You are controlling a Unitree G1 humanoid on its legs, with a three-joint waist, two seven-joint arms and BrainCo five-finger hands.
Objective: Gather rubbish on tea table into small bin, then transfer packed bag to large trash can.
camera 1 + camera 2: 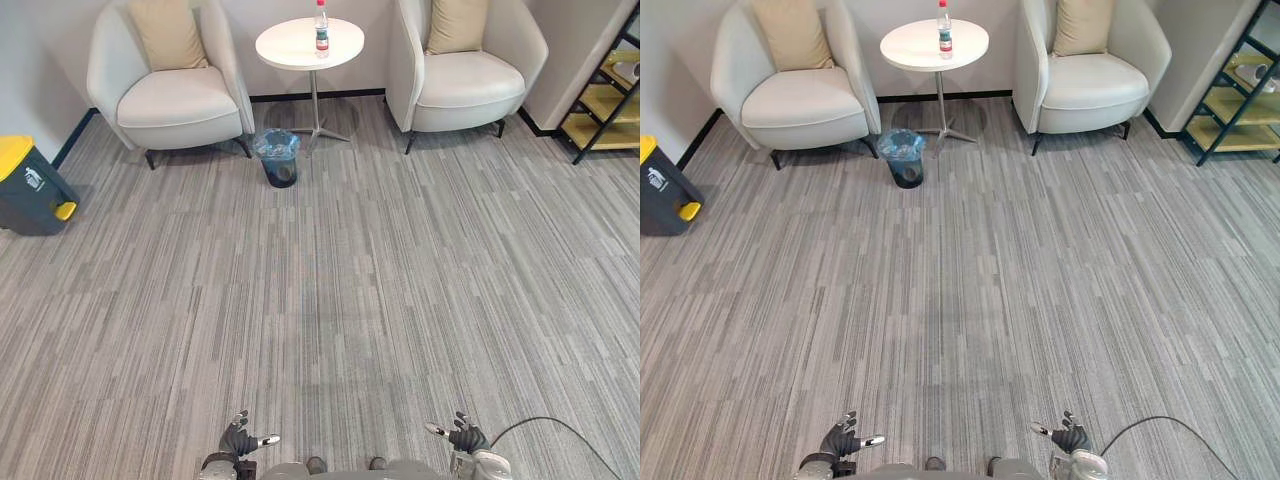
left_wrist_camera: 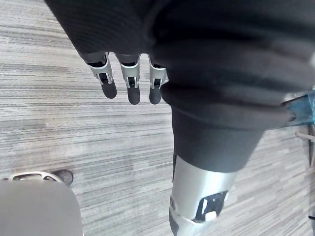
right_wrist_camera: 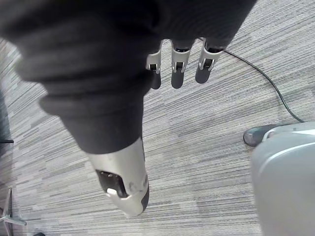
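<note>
- Tea table [image 1: 290, 52]: round, white, on one thin stem. Stands at the far wall between two armchairs.
- Bottle [image 1: 321, 28]: clear with a red cap. Upright on the table, a little right of centre.
- Small bin [image 1: 277, 160]: dark, lined with a blue bag. On the carpet [image 1: 350, 280] just beside the table's foot, on its left.
- Large trash can [image 1: 28, 190]: dark body, yellow lid. At the left wall, well apart from the small bin.
- Left armchair [image 1: 170, 95] and right armchair [image 1: 465, 78]: pale, each with a tan cushion.
- Shelf [image 1: 610, 100]: dark frame with wooden boards, at the far right.
- Left hand [image 1: 238, 440]: low over the near carpet. Fingers [image 2: 132, 87] straight, holding nothing.
- Right hand [image 1: 462, 436]: low over the near carpet. Fingers [image 3: 178, 73] straight, holding nothing.
</note>
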